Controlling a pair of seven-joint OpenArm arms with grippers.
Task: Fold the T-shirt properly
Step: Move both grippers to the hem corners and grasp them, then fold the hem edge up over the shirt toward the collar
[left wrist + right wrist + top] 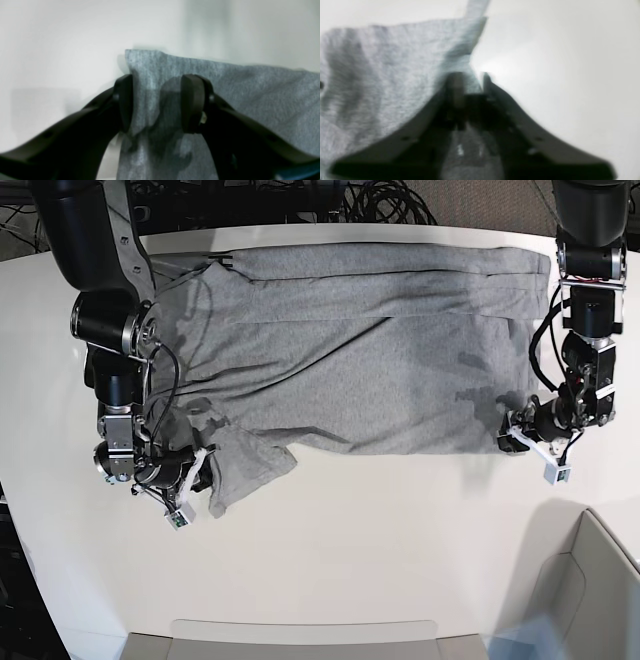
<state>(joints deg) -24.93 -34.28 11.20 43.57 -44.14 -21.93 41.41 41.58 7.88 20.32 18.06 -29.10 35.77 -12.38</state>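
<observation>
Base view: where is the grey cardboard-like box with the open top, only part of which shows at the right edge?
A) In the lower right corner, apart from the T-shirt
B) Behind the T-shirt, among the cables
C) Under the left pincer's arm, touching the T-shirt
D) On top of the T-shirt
A: the box stands in the lower right corner, with bare white surface between it and the T-shirt.

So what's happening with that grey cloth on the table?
Two robot arms are working on a grey T-shirt spread on a white table. The left gripper is at one corner and the right gripper at the opposite side's edge. It isn't folded into a neat shape yet.
</observation>
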